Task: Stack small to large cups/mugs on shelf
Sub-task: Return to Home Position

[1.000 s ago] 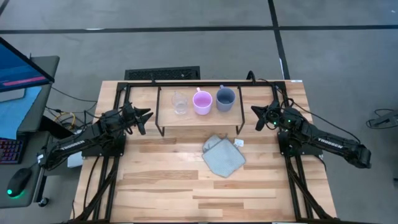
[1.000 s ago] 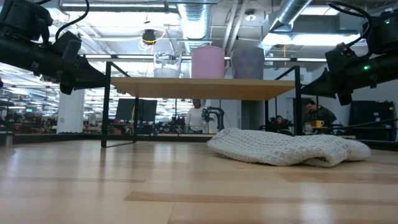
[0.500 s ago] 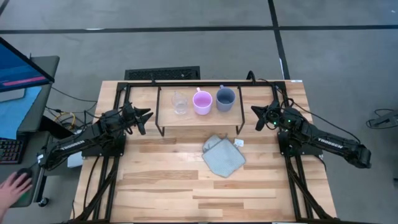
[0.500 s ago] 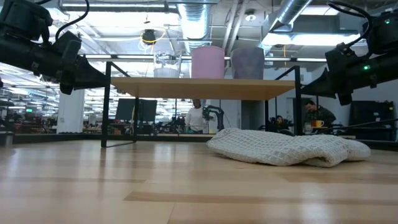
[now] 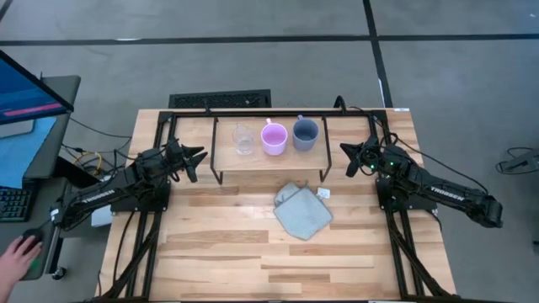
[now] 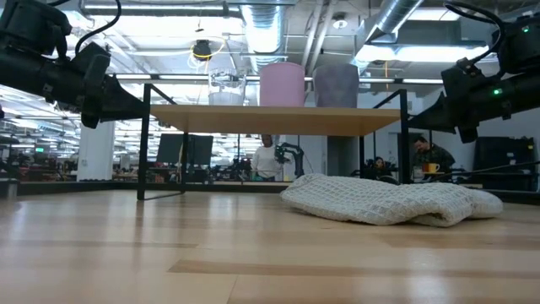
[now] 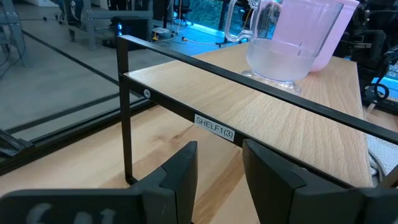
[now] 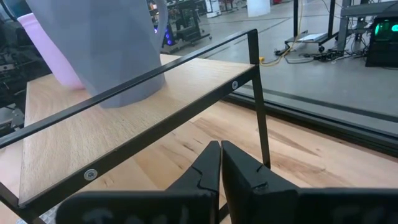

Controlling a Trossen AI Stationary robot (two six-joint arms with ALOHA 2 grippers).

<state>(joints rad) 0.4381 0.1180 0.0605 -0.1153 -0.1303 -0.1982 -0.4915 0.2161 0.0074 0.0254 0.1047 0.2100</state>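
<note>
The shelf (image 5: pixel 269 162) stands at the table's far middle on black wire legs. On its board three vessels stand upright on their bases in a row: the clear glass cup (image 5: pixel 243 139) on the left, the pink-lilac mug (image 5: pixel 274 137) in the middle, the blue-grey mug (image 5: pixel 305 134) on the right. My left gripper (image 5: pixel 200 155) hovers just off the shelf's left end, open, and faces the glass cup (image 7: pixel 283 43). My right gripper (image 5: pixel 344 149) hovers off the shelf's right end, shut, and faces the blue-grey mug (image 8: pixel 99 43).
A grey-green cloth (image 5: pixel 301 210) lies crumpled on the table in front of the shelf, right of centre. A black frame (image 5: pixel 253 112) runs behind the shelf. A person's hand (image 5: pixel 13 252) rests by a mouse beyond the table's left side.
Both arms and all three vessels have kept still. A person's hand has come into the high view at the lower left, beside a mouse off the table.
</note>
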